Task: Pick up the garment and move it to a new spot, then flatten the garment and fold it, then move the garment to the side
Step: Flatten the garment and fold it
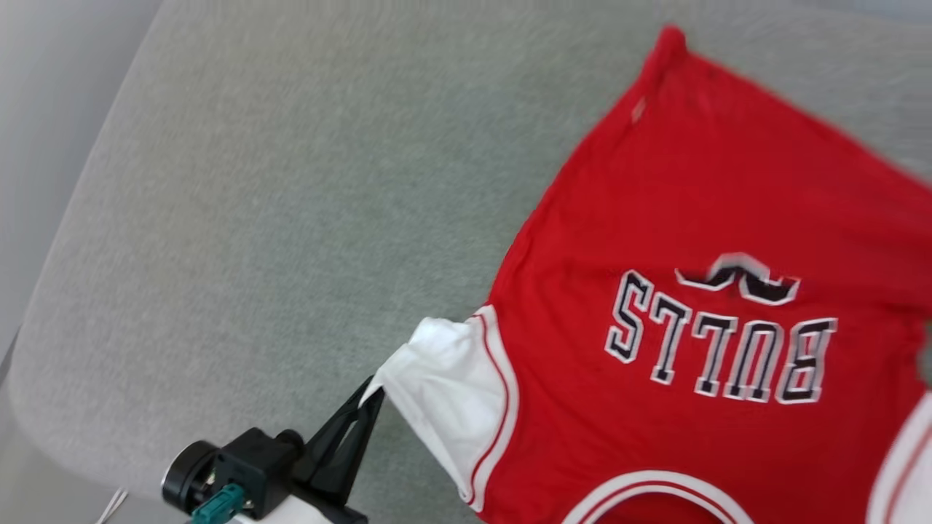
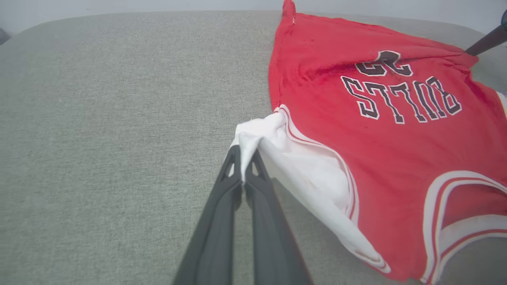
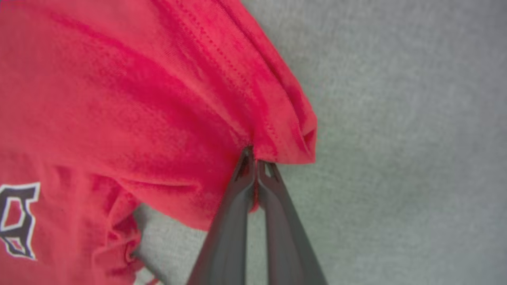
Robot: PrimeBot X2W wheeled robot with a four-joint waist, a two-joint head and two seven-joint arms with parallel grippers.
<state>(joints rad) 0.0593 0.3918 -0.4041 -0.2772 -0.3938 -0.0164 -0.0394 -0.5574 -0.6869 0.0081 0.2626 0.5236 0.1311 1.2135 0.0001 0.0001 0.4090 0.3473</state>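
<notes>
1. Head view: the red jersey [image 1: 692, 218] lies lettering-up on the grey padded surface [image 1: 255, 218], up and to the right of the left gripper [image 1: 373, 389], which is pinched tight on the tip of the white sleeve [image 1: 451, 378].
2. Left wrist view: the sleeve stretches rightward from the closed fingertips.
3. Right wrist view: the right gripper [image 3: 253, 158] is clamped on a bunched red edge, with the cloth to its left. The flattening pull probably runs along the line between the two grips.

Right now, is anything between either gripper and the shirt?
Nothing visible. The left gripper is shut on the white sleeve of the shirt, and the right gripper is shut on a red edge.
</notes>
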